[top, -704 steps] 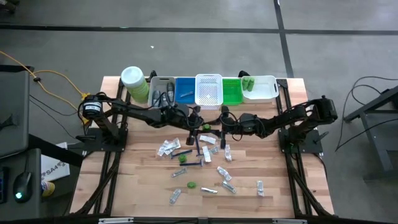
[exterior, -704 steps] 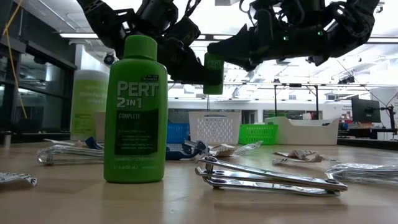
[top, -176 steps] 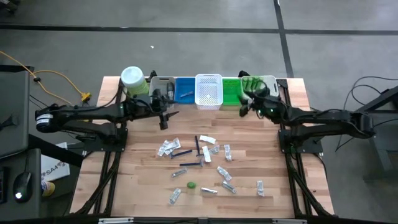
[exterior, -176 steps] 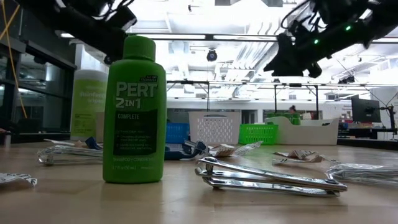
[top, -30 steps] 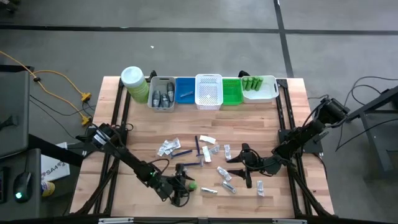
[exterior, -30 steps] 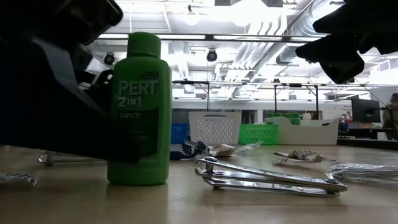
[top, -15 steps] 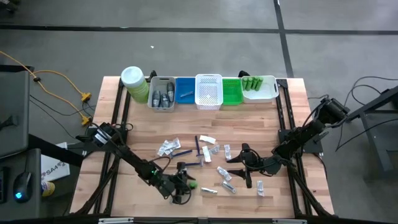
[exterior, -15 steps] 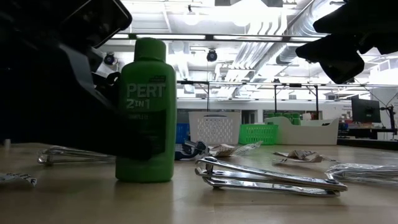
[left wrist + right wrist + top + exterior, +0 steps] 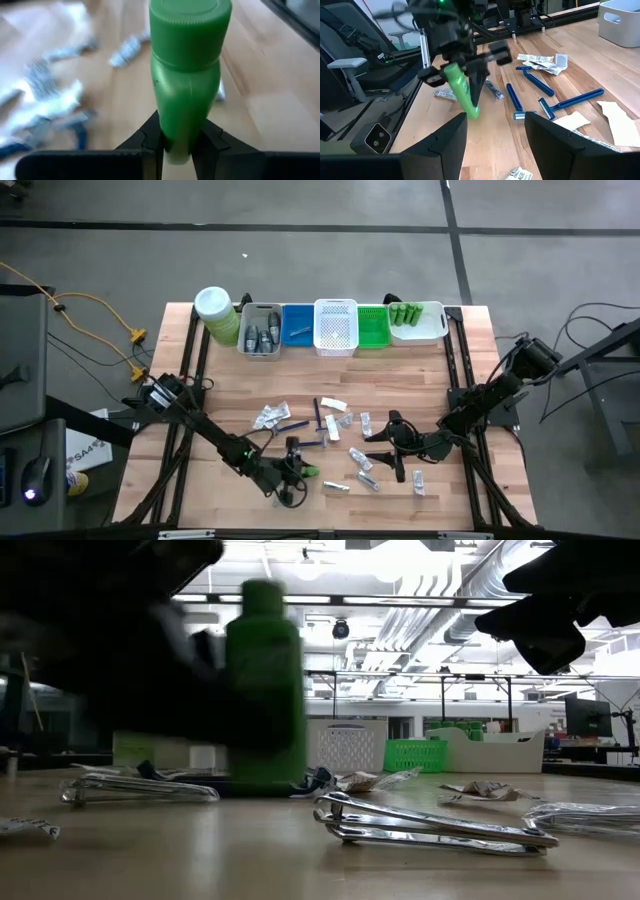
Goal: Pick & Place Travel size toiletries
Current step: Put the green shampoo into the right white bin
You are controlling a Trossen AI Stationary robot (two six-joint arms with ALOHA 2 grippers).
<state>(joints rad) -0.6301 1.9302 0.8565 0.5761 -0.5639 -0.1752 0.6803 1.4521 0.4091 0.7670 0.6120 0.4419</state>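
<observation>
The left tool (image 9: pixel 298 471) is clenched on a small green plastic bottle (image 9: pixel 186 65) with a round green cap, near the front of the wooden bench (image 9: pixel 230 390). Its two dark fingers (image 9: pixel 150 137) pinch the bottle near its bottom end. In the right wrist view the bottle hangs tilted above the wood, so it looks lifted. The right tool (image 9: pixel 390 442) hovers over the right side of the pile with its fingers spread and nothing between them. Some work looks done: more green bottles lie in the white bin (image 9: pixel 432 327) at the back right, and dark pieces sit in the grey bin (image 9: pixel 244 330). A lot is left. Blue razors (image 9: pixel 572 102), white and clear packets (image 9: pixel 267 417) and shiny metal clippers (image 9: pixel 430 825) lie scattered in the middle of the bench. The held bottle probably belongs in the white bin with the other green ones.
</observation>
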